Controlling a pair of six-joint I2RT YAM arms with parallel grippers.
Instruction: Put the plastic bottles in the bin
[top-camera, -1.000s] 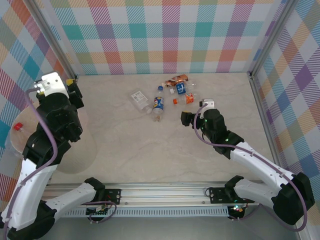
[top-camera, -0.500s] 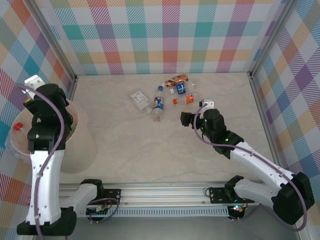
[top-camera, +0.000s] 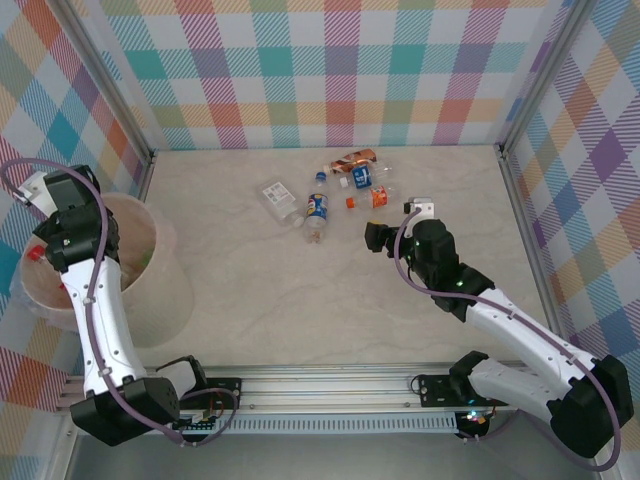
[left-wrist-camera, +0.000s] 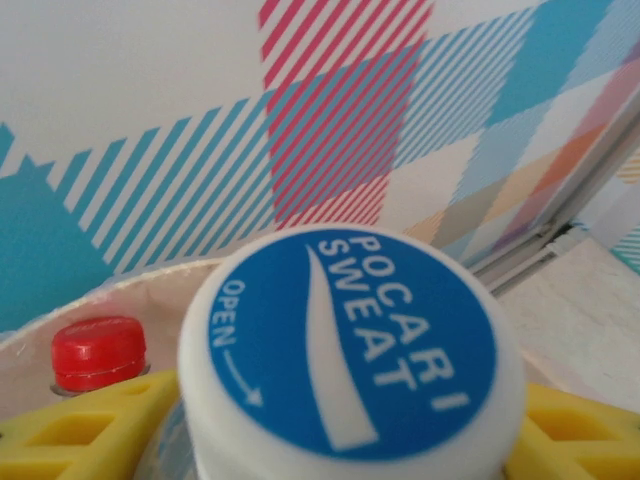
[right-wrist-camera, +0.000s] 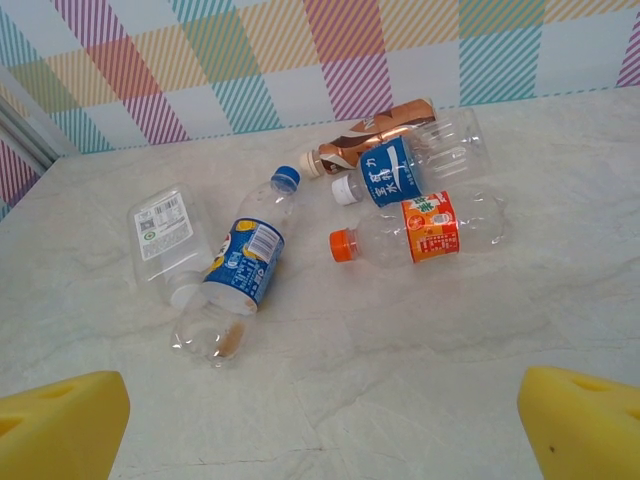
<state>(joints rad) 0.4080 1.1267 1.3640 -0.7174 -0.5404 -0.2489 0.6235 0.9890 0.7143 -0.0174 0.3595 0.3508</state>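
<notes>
A clear plastic bottle with a blue-and-white cap (left-wrist-camera: 350, 345) sits between the yellow fingers (left-wrist-camera: 70, 440) of my left gripper (left-wrist-camera: 350, 440), touching both. It is over the bin (top-camera: 150, 275), whose pale rim (left-wrist-camera: 150, 285) runs just behind the cap. A red-capped bottle (left-wrist-camera: 97, 350) lies inside. My left arm (top-camera: 62, 215) leans over the bin's left side. My right gripper (right-wrist-camera: 320, 420) is open and empty above bare table, short of several bottles: orange label (right-wrist-camera: 425, 228), blue label with blue cap (right-wrist-camera: 240, 270), a flattened clear one (right-wrist-camera: 165, 240), blue label with white cap (right-wrist-camera: 400, 170), and a crushed brown one (right-wrist-camera: 375, 135).
The loose bottles (top-camera: 345, 190) cluster at the back centre of the marble table (top-camera: 300, 290). Checked walls close the cell on three sides, with metal posts at the back corners. Free table lies between the bin and my right gripper (top-camera: 372, 237).
My left arm has swung left and come down over the bin. The right arm has hardly moved.
</notes>
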